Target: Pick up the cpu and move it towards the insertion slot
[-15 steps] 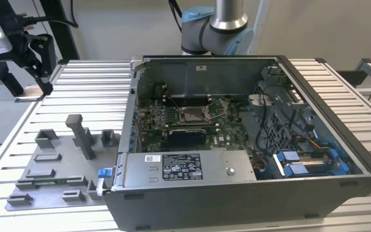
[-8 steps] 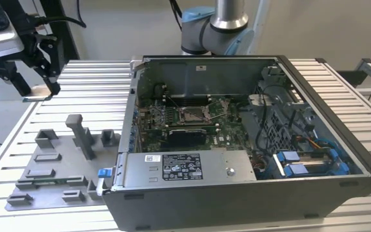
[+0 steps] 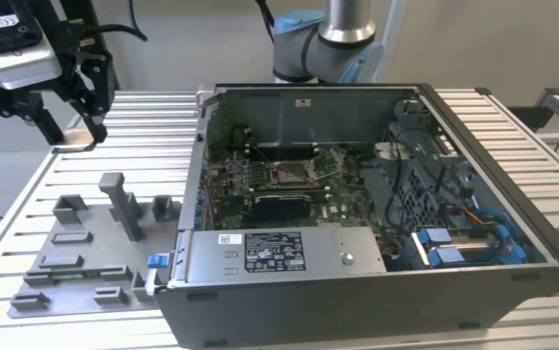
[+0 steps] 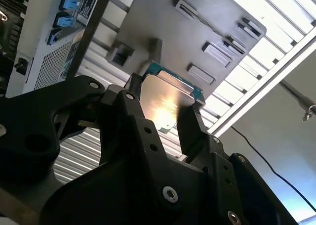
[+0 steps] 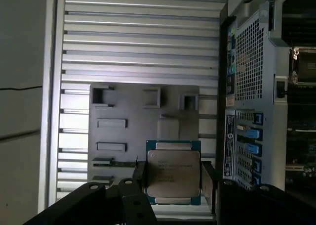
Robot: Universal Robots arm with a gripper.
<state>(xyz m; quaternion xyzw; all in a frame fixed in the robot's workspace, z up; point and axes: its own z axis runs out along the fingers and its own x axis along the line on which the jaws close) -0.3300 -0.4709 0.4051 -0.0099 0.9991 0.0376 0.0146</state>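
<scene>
My gripper hangs above the back corner of the slatted table, at the exterior view's left, well above the surface. It is shut on the cpu, which shows there as a thin tan edge between the black fingers. In both wrist views the cpu is a flat square chip with a silvery top and green rim, clamped by its two side edges. The insertion slot, a silver-framed socket on the green motherboard, lies inside the open computer case, far off toward the exterior view's right of the gripper.
A grey plastic tray with raised blocks and recesses lies on the table below the gripper. The open computer case has tall walls around the motherboard. The arm's base stands behind the case. A black rectangular patch sits beside the socket.
</scene>
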